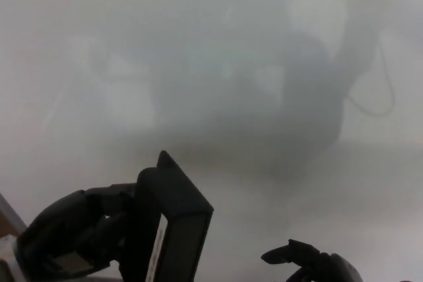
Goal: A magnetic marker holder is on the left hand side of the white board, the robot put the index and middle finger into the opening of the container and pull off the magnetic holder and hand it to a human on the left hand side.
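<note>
Nearest the camera, at the bottom left of the head view, the left hand [73, 236] is gripping the magnetic marker holder [173, 226], its black fingers [109, 211] wrapping against the holder's left side. The holder is a black box-shaped container, standing tilted with one sharp corner pointing up and the pale strip on its outer face showing along the lower edge of the picture. It is sitting in front of the board, in the lower left part of the view, just right of the hand that is clasping it. At the bottom right, only a small part of the right hand [314, 265] is poking into view, a dark fingertip pointing left, well apart from the holder; whether that hand is spread or closed cannot be told. Behind both hands the white board [218, 44] is filling the whole picture, its glossy surface showing a blurred dark reflection and a thin looping line near the right side.
</note>
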### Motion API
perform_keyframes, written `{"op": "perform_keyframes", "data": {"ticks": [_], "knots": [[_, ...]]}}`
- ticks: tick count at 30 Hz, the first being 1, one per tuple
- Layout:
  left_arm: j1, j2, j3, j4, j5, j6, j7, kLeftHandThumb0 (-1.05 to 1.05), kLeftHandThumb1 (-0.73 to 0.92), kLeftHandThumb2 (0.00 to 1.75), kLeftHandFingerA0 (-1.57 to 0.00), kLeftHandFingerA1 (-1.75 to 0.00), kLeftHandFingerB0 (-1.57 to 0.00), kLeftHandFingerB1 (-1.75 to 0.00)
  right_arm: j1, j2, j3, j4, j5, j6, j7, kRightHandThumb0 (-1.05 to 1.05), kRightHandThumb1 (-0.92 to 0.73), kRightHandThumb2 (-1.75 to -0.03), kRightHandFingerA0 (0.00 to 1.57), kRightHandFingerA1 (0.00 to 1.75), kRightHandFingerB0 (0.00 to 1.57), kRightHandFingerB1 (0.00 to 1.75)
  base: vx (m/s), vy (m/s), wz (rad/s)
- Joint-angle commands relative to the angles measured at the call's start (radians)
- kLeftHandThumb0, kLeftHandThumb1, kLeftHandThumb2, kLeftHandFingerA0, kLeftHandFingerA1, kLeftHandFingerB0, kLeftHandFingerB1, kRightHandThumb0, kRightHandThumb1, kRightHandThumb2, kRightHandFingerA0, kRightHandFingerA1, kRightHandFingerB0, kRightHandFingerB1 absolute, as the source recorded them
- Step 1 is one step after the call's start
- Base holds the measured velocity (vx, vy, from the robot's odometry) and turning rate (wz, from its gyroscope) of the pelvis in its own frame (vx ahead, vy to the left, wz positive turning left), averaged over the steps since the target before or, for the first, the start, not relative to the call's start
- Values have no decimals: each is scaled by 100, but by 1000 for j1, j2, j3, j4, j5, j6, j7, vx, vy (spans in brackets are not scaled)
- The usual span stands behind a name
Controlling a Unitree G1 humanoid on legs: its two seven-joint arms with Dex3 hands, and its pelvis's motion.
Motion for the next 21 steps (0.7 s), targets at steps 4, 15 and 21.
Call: {"op": "perform_keyframes", "data": {"ticks": [4, 15, 21], "knots": [[145, 142, 719, 63, -1309, 253, 420, -44, 77, 63, -98, -84, -72, -49, 66, -22, 35, 44, -55, 86, -88, -44, -61, -58, 96, 80, 71, 59, 0, 0, 0], [156, 70, 617, -29, -1416, 229, 468, -48, 83, 65, -96, -76, -69, -48, 70, -23, 52, 53, -78, 100, -114, -43, -60, -58, 96, 80, 73, 59, 0, 0, 0], [144, 32, 582, -86, -1401, 204, 445, -52, 51, 80, -67, -56, -57, -52, 71, -22, 58, 55, -82, 113, -116, -43, -60, -58, 95, 85, 74, 58, 0, 0, 0]]}}
